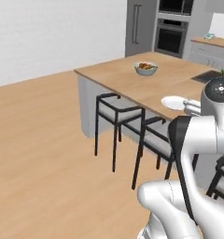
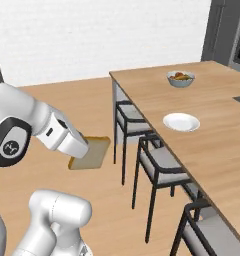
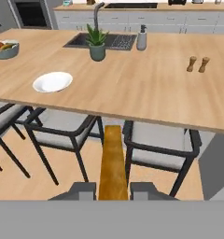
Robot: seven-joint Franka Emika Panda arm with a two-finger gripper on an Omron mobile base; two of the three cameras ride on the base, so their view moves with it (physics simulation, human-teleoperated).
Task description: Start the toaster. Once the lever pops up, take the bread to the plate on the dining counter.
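My gripper [image 2: 82,150] is shut on the bread [image 2: 91,153], a tan square slice held in the air over the wood floor, short of the chairs. In the hand view the bread [image 3: 113,163] stands edge-on between the fingertips of the gripper [image 3: 113,190] and points toward the dining counter [image 3: 132,88]. The white plate [image 3: 52,81] lies near the counter's near edge, ahead and to the left of the bread. From the base views the plate [image 2: 181,121] [image 1: 173,102] sits beyond the chairs. The toaster is out of view.
Black-framed chairs [image 2: 157,165] [image 3: 62,133] line the counter's near side, between me and the plate. A fruit bowl [image 2: 180,78] stands farther along. A potted plant [image 3: 97,44], sink [image 3: 109,41], soap bottle [image 3: 142,38] and two shakers [image 3: 198,64] sit deeper on the counter.
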